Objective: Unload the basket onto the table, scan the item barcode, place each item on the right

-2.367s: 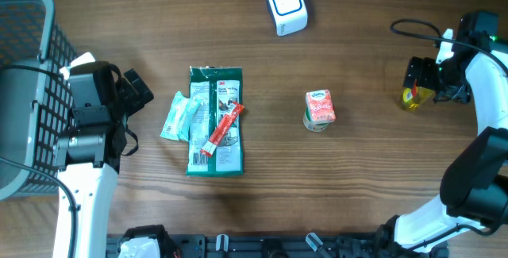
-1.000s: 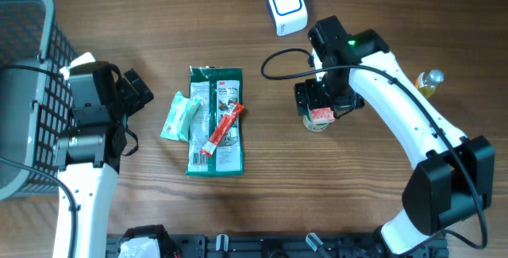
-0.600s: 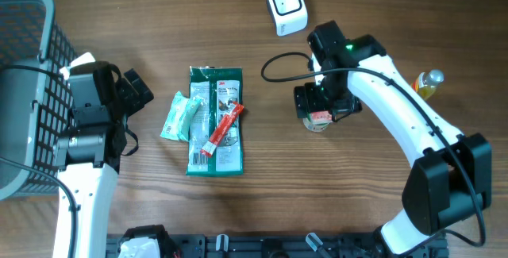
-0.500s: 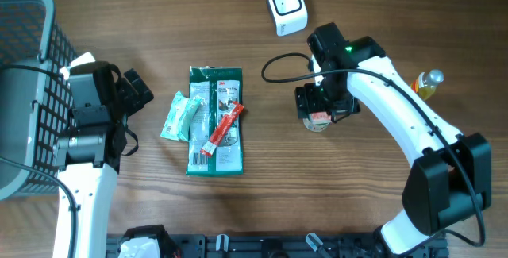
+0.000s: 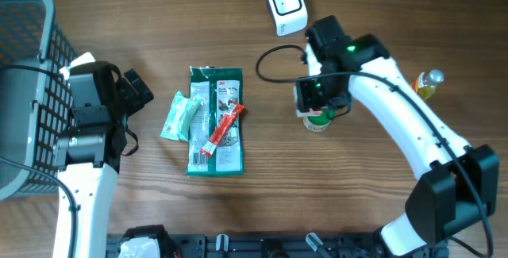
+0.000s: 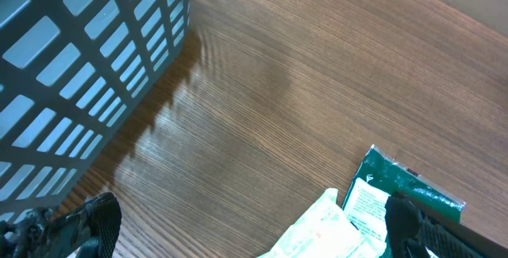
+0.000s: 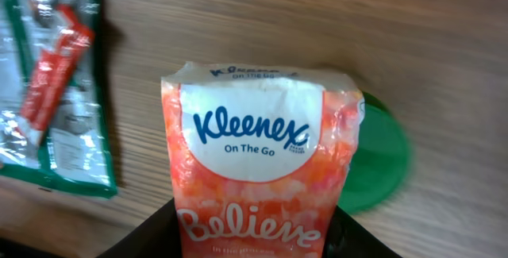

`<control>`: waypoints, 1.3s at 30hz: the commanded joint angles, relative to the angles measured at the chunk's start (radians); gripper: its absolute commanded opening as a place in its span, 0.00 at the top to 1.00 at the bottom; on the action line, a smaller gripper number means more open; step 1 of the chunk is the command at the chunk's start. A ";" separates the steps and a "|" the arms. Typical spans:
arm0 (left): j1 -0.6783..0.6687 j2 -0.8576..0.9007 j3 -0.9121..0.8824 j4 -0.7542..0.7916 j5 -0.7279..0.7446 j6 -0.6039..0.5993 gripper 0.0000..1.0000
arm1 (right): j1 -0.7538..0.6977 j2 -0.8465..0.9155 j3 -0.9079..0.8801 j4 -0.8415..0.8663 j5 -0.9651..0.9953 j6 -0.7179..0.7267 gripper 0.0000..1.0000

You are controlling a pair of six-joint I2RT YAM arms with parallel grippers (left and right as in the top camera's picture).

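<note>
Broadly, we see a table (image 5: 357, 202) of brown wood with fine, straight grain. At its left edge stands a grey plastic basket (image 5: 24, 44) with a grid of square holes. Near the middle lies a flat, glossy green packet (image 5: 226, 151). A slim red stick sachet (image 5: 222, 131) lies slantwise on it, and a pale crinkled pouch (image 5: 181, 117) touches its left side. A white, round-cornered scanner (image 5: 286, 5) sits at the far edge. The tissue pack (image 7: 254, 131), soft orange-and-white film, is to the right of the green packet, over a round green lid (image 7: 381, 159). A small yellow bottle (image 5: 429, 82) stands at the right.

Our right gripper (image 7: 255, 218) is partly closed, its dark fingers (image 7: 159, 230) pressing both sides of the tissue pack. Our left gripper (image 6: 250, 210), beside the basket, is spread wide and holds nothing.
</note>
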 commanded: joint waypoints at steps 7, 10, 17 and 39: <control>0.004 -0.002 0.008 0.002 -0.013 0.009 0.00 | 0.304 -0.015 0.021 0.199 0.151 -0.008 0.48; 0.004 -0.002 0.008 0.002 -0.013 0.009 0.00 | 0.358 0.005 -0.001 0.303 0.156 0.031 0.48; 0.004 -0.002 0.008 -0.001 -0.013 0.009 0.00 | 0.399 0.058 -0.018 0.328 0.294 0.023 0.17; 0.004 -0.002 0.008 -0.001 -0.013 0.009 0.00 | 0.244 0.148 -0.051 0.212 -0.068 0.103 0.69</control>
